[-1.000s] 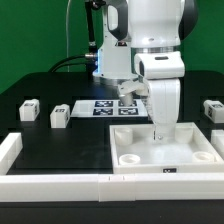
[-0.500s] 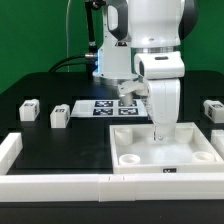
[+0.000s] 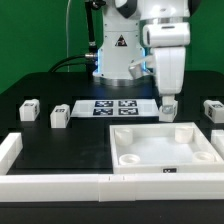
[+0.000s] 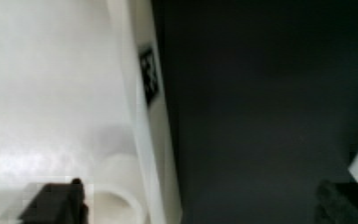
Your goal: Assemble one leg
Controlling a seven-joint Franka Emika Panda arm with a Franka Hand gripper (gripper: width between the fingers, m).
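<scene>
The large white square panel (image 3: pixel 160 150) lies at the front right of the black table. My gripper (image 3: pixel 168 103) hangs over the panel's far edge, near its far right corner. In the wrist view the gripper (image 4: pixel 197 203) is open wide, with nothing between the black fingers (image 4: pixel 51 202). The panel's wall (image 4: pixel 144 110) and black table lie below. A small white block (image 3: pixel 169 111) shows just behind the gripper; I cannot tell if it is a leg. At least three legs stand loose: two on the exterior view's left (image 3: pixel 29 109) (image 3: pixel 59 116) and one on the right (image 3: pixel 213 109).
The marker board (image 3: pixel 108 107) lies behind the panel by the robot's base. Long white bars lie along the front (image 3: pixel 60 185), the exterior view's left (image 3: pixel 8 150) and right (image 3: pixel 217 140) of the table.
The gripper has lifted out of the panel's tray and moved toward the exterior view's right and back. The legs and panel have not moved.
</scene>
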